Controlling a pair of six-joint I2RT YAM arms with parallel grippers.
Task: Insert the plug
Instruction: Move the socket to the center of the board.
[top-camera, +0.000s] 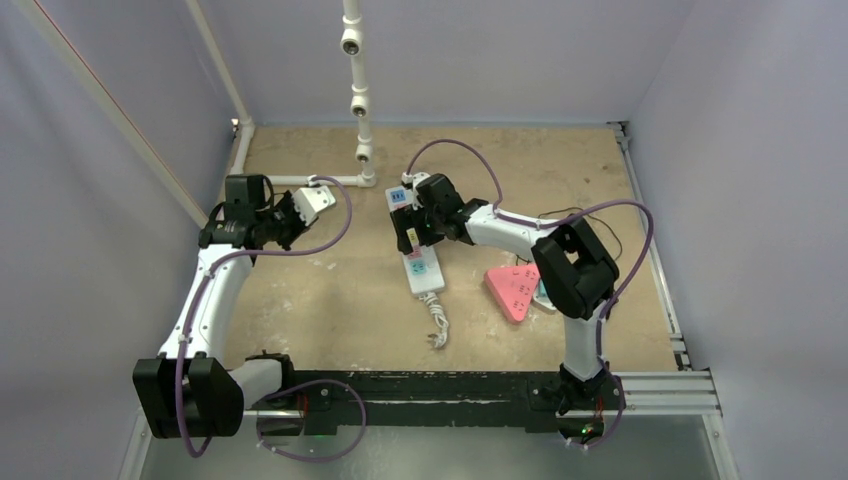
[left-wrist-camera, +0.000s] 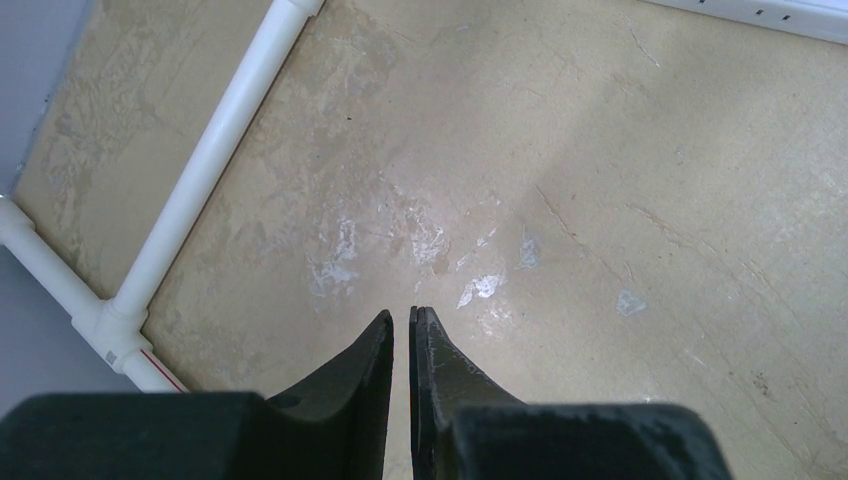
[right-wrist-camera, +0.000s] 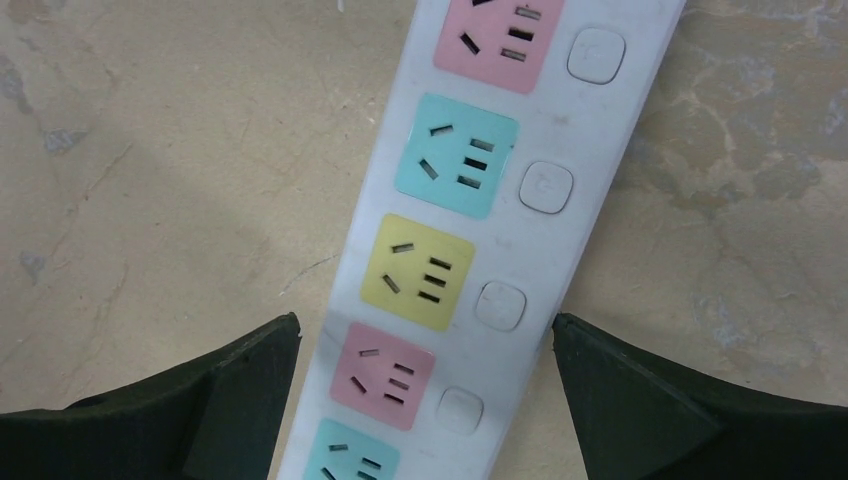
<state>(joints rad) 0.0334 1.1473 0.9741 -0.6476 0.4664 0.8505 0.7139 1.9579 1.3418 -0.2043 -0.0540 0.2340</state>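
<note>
The wooden table (top-camera: 330, 300) is filling the middle of the overhead view, with a white pipe frame (top-camera: 357, 103) standing at its upper middle. The right arm is reaching from the lower right toward the centre. There the right gripper (right-wrist-camera: 422, 325) is hovering over the white power strip (right-wrist-camera: 470, 250), jaws spread wide, one finger on each side of the strip, gripping nothing. The strip is lying lengthwise at centre frame, its pink, blue and yellow sockets facing up. At the left of the frame, the left gripper (left-wrist-camera: 402, 315) is hanging over bare board near the pipe, with only a slit between its jaws and nothing in them. A pink triangular block (top-camera: 512, 290) is lying right of the strip. The bundled white cord (top-camera: 435, 325) is lying just below the strip's lower end, and the plug at its tip is too small for me to make out.
</note>
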